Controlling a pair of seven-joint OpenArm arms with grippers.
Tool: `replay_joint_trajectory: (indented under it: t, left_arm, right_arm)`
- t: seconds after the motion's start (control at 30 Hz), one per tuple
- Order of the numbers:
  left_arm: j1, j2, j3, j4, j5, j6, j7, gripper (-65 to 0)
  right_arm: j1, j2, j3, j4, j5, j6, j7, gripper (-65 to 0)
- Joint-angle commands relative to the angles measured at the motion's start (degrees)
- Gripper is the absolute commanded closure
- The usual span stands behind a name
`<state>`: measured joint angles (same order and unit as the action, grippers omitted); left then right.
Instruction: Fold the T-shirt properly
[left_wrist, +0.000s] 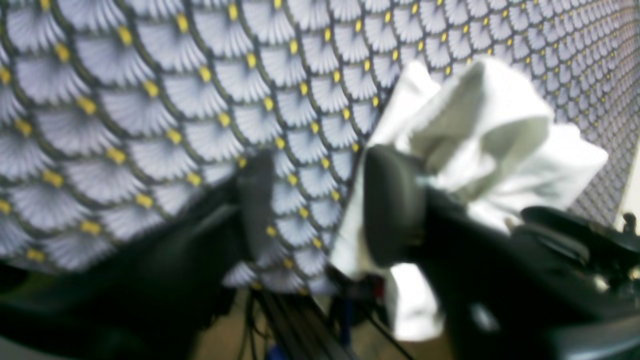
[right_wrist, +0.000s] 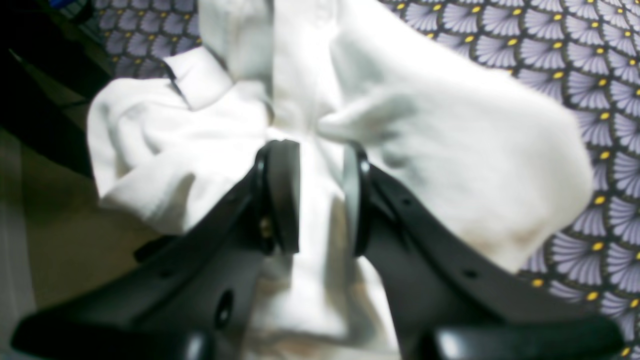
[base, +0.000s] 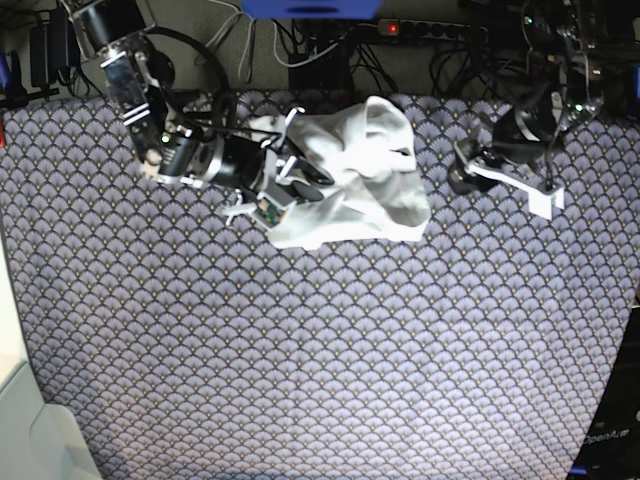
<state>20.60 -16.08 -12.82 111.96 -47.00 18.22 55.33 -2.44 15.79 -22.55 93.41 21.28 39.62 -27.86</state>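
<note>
The white T-shirt (base: 365, 180) lies bunched in a heap at the back middle of the patterned cloth. My right gripper (base: 298, 186) reaches in from the left, and in the right wrist view the gripper (right_wrist: 320, 197) is part open around a band of the T-shirt (right_wrist: 450, 150) running between its pads. My left gripper (base: 463, 170) hovers right of the heap, apart from it. In the left wrist view, blurred, it (left_wrist: 325, 200) stands open with patterned cloth and the T-shirt's edge showing between the fingers. The rest of the T-shirt (left_wrist: 490, 130) lies just past the right finger (left_wrist: 395, 200).
The fan-patterned tablecloth (base: 320, 350) covers the whole table. A power strip and cables (base: 430, 30) run behind the back edge. A pale surface (base: 20, 420) sits at the lower left corner. The table's back edge is close to both arms.
</note>
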Motion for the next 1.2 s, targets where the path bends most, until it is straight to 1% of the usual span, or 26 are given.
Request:
replay_joint_trajectory:
  t: [0.0, 0.03, 0.07, 0.1, 0.13, 0.17, 0.2, 0.27, 0.37, 0.47, 0.63, 0.73, 0.93, 1.07, 1.1, 1.13, 1.17]
  left_arm:
    - [-0.42, -0.41, -0.5, 1.05, -2.89, -0.15, -0.52, -43.4]
    - [-0.42, -0.5, -0.5, 1.14, -4.91, -0.24, -0.43, -50.0]
    - [-0.42, -1.02, -0.5, 1.14, -6.93, -0.33, -0.52, -54.8]
    - [-0.51, -1.46, -0.5, 1.05, -9.22, -1.38, -0.61, -60.1]
    - [-0.78, -1.64, -0.5, 0.87, -10.89, -3.14, -0.61, -63.2]
    - [-1.74, -1.55, -0.5, 0.7, -12.03, -5.16, -0.61, -65.0]
    - [-2.45, -1.37, -0.5, 0.52, -12.29, -6.75, -0.61, -65.0]
    - [-3.94, -0.94, -0.15, -0.8, -12.21, -8.68, -0.34, -65.0]
    - [-7.11, 0.38, 1.52, -4.05, -12.21, -8.59, -0.08, -65.0]
    - [-9.39, 0.74, 3.81, -9.68, -12.21, -8.59, -0.08, -65.0]
    - [-10.97, 0.65, 8.64, -14.95, -12.21, -8.59, -0.25, -65.0]
    - [-11.06, 0.65, 10.4, -15.92, -12.21, -8.59, -0.34, -65.0]
    - [-11.68, 1.0, 13.57, -17.06, -6.67, -8.77, -0.34, -65.0]
    - [-13.52, 1.09, 16.03, -20.75, -5.79, -9.03, -0.69, -65.0]
    - [-13.96, 1.09, 16.56, -21.37, -5.79, -9.03, -0.69, -64.0]
    - [-14.23, 1.09, 16.91, -22.16, -5.79, -9.03, -0.69, -59.6]
    - [-14.93, 1.09, 17.35, -22.78, -5.79, -9.03, -0.78, -53.1]
  right_arm:
    - [0.81, 0.69, 0.26, 1.06, 0.92, 0.38, 1.44, -13.2]
    - [0.81, 0.69, 0.26, 1.06, 0.83, 0.38, 1.35, -13.2]
    - [0.81, 0.87, 0.26, 1.06, 0.83, 0.38, 1.35, -13.2]
    - [0.81, 1.66, 0.35, 1.06, 1.01, 0.38, 1.35, -13.2]
    - [0.81, 2.19, 0.35, 1.06, 1.1, 0.38, 1.35, -13.2]
    - [0.81, 2.36, 0.35, 1.14, 1.1, 0.38, 1.35, -13.2]
    - [0.81, 2.45, 0.35, 1.14, 1.1, 0.38, 1.35, -13.2]
    - [0.72, 3.07, 0.35, 1.14, 1.1, 0.38, 1.35, -13.2]
    - [0.63, 3.24, 0.35, 1.14, 1.01, 0.38, 1.35, -13.2]
    - [0.37, 4.12, 0.35, 1.14, 1.01, 0.38, 1.35, -13.2]
    - [0.63, 4.47, 0.35, 1.06, 0.83, 0.38, 1.35, -13.2]
    - [0.55, 4.47, 1.67, 0.97, 0.83, 0.38, 1.35, -13.2]
    - [0.63, 4.38, 3.07, 0.79, 0.83, 0.38, 1.35, -13.2]
    - [0.63, 4.38, 4.22, 0.7, 0.74, 0.38, 1.35, -13.2]
    - [0.55, 4.38, 4.22, 0.7, 0.74, 0.38, 1.35, -13.2]
    - [0.37, 4.38, 4.22, 0.7, 0.74, 0.38, 1.35, -13.2]
    - [0.2, 4.38, 4.22, 0.62, 0.74, 0.38, 1.44, -13.2]
